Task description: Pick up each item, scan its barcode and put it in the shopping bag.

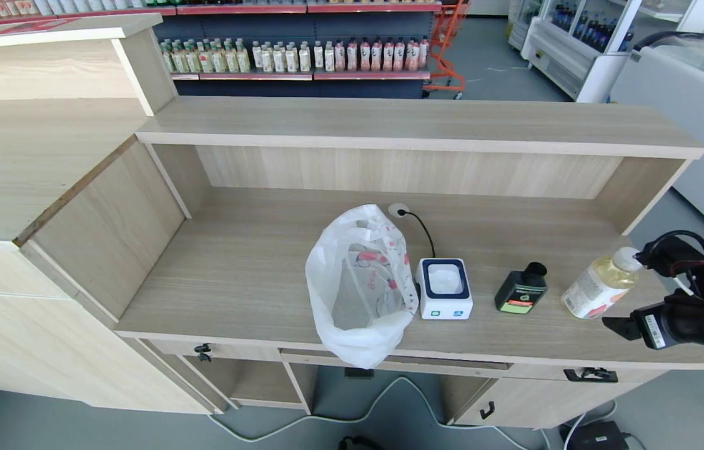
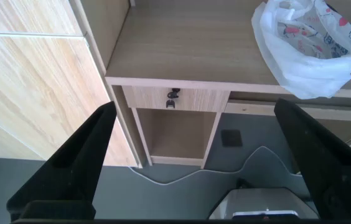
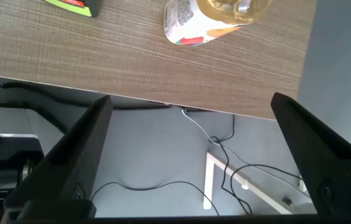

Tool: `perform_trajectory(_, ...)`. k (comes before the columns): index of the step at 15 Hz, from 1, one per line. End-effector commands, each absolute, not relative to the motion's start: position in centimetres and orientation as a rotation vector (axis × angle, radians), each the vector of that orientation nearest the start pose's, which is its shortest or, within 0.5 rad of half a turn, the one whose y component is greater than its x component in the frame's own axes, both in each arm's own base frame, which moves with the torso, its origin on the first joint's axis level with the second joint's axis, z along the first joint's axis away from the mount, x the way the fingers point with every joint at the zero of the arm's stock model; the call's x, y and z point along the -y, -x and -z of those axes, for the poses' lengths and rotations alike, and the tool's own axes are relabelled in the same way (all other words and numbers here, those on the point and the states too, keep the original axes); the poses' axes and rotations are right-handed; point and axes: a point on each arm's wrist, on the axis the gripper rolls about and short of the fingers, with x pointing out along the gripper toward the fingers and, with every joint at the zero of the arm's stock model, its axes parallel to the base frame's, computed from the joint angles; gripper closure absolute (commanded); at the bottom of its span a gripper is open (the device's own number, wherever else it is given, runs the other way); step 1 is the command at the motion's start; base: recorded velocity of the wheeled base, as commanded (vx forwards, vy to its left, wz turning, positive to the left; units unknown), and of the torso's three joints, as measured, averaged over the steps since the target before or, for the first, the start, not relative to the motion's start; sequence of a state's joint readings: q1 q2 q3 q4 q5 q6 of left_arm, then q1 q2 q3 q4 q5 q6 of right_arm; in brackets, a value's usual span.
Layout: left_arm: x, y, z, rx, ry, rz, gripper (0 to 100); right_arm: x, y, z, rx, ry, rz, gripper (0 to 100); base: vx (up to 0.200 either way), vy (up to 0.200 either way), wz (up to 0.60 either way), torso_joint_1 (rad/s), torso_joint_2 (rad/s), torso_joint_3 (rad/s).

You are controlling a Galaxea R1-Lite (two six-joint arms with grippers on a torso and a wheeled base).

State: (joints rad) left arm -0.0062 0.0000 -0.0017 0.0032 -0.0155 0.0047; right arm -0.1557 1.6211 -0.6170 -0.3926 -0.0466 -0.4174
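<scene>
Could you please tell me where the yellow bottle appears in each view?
Head view: the yellow bottle stands at the counter's right end, right of the black bottle.
Right wrist view: the yellow bottle sits near the counter's front edge.
Left wrist view: faces the counter's left end and the bag instead.
Shared landmark: the counter's front edge.

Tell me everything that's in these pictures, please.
counter: one, light wood, centre.
shopping bag: one, white with pink print, on counter, sagging over front edge.
barcode scanner: one, white and dark blue, right beside bag.
dark bottle: one, black, green label, right of scanner.
clear bottle: one, yellow liquid, white cap, counter's right end.
shelf bottles: many, pale, on shelf behind counter.
left gripper: one, black, open, higher than counter, off its left front.
right gripper: one, black, open, off counter's right front edge.
</scene>
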Motion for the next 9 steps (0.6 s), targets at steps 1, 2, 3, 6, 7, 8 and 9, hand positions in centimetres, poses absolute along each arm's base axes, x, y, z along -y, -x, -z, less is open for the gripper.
perform_trajectory(1,0.0,2.3,-7.6,-0.001,-0.005,0.021,0,3.6,-26.6,-12.1,-0.680,0.373,0.031,0,0.000,0.000,0.00,0.000,0.00,0.000)
perform_trajectory(2,0.0,2.3,-7.6,-0.002,-0.003,0.021,0,3.4,-26.7,-12.2,-0.678,0.376,0.025,0,0.000,0.000,0.00,0.000,0.00,0.000)
perform_trajectory(3,0.0,2.3,-7.6,-0.001,-0.005,0.021,0,3.2,-27.1,-11.8,-0.666,0.384,0.013,0,0.000,0.000,0.00,0.000,0.00,0.000)
perform_trajectory(6,0.0,2.3,-7.6,-0.001,-0.005,0.021,0,2.6,-28.6,-11.5,-0.602,0.400,0.000,0,0.000,0.000,0.00,0.000,0.00,0.000)
perform_trajectory(7,0.0,2.3,-7.6,-0.001,-0.005,0.021,0,2.6,-29.0,-11.4,-0.591,0.413,-0.004,0,0.000,0.000,0.00,0.000,0.00,0.000)
perform_trajectory(8,0.0,2.3,-7.6,-0.001,-0.005,0.021,0,2.6,-29.2,-11.1,-0.591,0.424,-0.010,0,0.000,0.000,0.00,0.000,0.00,0.000)
perform_trajectory(9,0.0,2.3,-7.6,-0.001,-0.005,0.021,0,2.5,-29.5,-10.9,-0.583,0.426,-0.012,0,0.000,0.000,0.00,0.000,0.00,0.000)
